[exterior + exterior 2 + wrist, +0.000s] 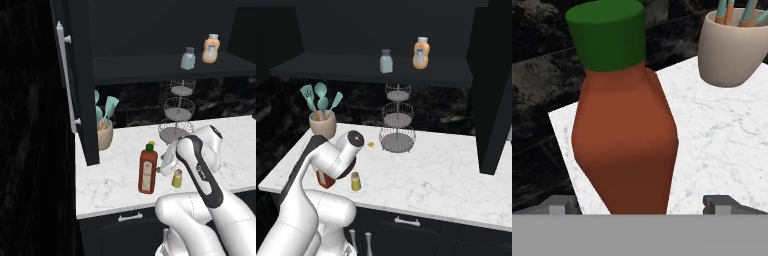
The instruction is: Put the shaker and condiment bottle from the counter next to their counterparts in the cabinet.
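The tall red-brown condiment bottle with a green cap stands upright on the white marble counter. My gripper is open, one fingertip on each side of the bottle's lower body with gaps between. Just right of the bottle and beside my hand stands the tiny yellow shaker; it also shows in the right base view, where my arm hides most of the bottle. On the black cabinet's shelf stand the pale blue-grey shaker and the short orange bottle.
The cabinet door with its silver bar handle stands open at the left, reaching down over the counter. A beige crock of teal utensils and a three-tier wire basket stand behind the bottle. Dark drawers lie below.
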Robot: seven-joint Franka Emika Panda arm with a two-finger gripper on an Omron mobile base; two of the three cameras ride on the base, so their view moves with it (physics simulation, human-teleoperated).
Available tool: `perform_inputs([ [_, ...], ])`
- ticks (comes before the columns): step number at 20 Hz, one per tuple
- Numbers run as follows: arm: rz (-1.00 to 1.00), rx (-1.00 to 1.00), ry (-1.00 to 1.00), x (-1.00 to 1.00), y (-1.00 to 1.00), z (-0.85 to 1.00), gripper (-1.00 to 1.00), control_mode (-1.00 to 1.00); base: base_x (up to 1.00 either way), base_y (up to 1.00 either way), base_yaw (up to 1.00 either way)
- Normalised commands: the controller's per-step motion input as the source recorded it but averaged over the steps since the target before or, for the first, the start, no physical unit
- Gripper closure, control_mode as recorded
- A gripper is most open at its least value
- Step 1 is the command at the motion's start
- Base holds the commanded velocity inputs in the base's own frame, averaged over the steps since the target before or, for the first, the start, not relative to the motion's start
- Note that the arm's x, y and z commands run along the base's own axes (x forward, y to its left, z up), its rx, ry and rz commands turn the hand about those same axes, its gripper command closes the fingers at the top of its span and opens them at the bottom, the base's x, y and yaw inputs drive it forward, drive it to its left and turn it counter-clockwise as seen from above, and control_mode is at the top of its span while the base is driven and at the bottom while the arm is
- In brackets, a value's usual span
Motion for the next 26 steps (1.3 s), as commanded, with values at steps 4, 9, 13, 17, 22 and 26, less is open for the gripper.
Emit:
perform_inputs([
  [4,0.0,0.0,-0.04,0.0,0.0,0.0,-1.0,-1.0,0.0,0.0,0.0],
  [9,0.0,0.0,-0.03,0.0,0.0,0.0,-1.0,-1.0,0.0,0.0,0.0],
  [13,0.0,0.0,-0.02,0.08,0.02,0.0,-1.0,-1.0,0.0,0.0,0.0],
  [17,0.02,0.0,-0.02,0.24,0.0,0.0,-1.0,-1.0,0.0,0.0,0.0],
  [22,0.18,0.0,0.0,0.21,0.34,-0.04,-1.0,-1.0,0.0,0.0,0.0],
  [26,0.34,0.0,0.01,0.12,0.57,-0.19,-1.0,-1.0,0.0,0.0,0.0],
])
